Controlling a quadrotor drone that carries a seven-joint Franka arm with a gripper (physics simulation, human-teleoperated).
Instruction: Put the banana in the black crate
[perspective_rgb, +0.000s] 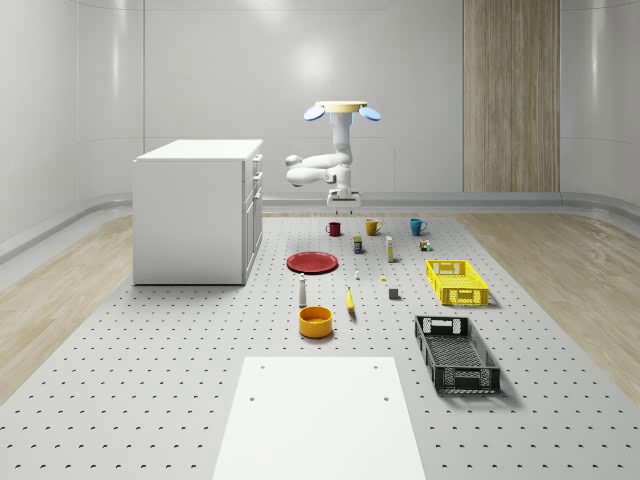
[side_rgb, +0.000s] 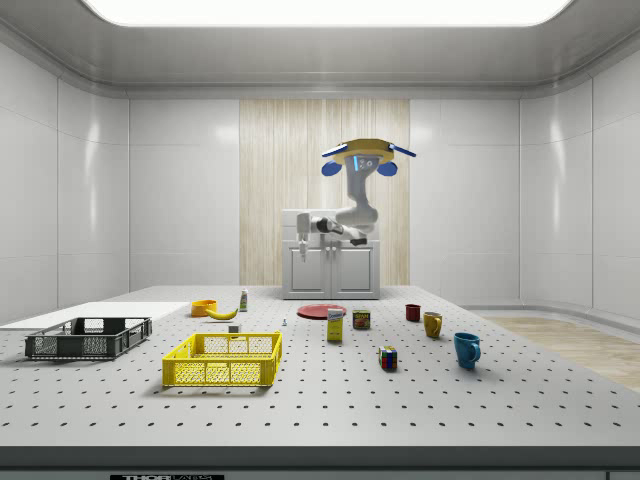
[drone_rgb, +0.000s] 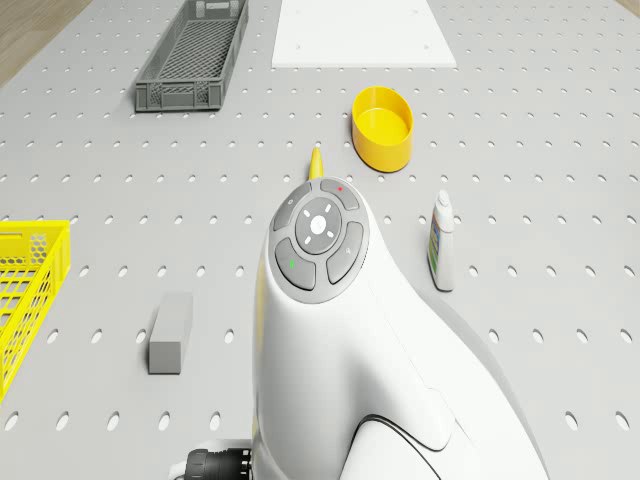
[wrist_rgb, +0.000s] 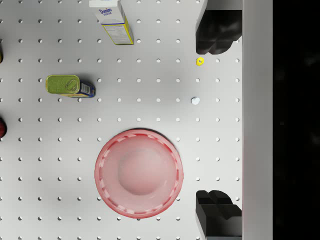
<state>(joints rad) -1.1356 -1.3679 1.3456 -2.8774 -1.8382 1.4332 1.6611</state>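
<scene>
The banana (perspective_rgb: 350, 300) lies on the perforated table between an orange bowl (perspective_rgb: 315, 321) and a small grey block (perspective_rgb: 394, 293); the side view has the banana (side_rgb: 221, 313) beside the bowl, and the drone view catches its tip (drone_rgb: 316, 162) past the arm. The black crate (perspective_rgb: 457, 353) stands near the table's front, at the whole-scene view's right, with nothing visible in it (side_rgb: 88, 338) (drone_rgb: 195, 57). The drone (perspective_rgb: 341, 110) hovers high over the far half of the table. My gripper (perspective_rgb: 343, 203) (side_rgb: 301, 238) hangs well above the red plate (wrist_rgb: 139, 172), open (wrist_rgb: 210, 122), holding nothing.
A yellow crate (perspective_rgb: 456, 281) sits behind the black one. A white bottle (perspective_rgb: 302, 290), mugs (perspective_rgb: 372, 227), a can (wrist_rgb: 70, 86) and a Domino box (wrist_rgb: 114, 20) are scattered about. A white cabinet (perspective_rgb: 198, 210) stands at the whole-scene view's left, a white mat (perspective_rgb: 320, 415) in front.
</scene>
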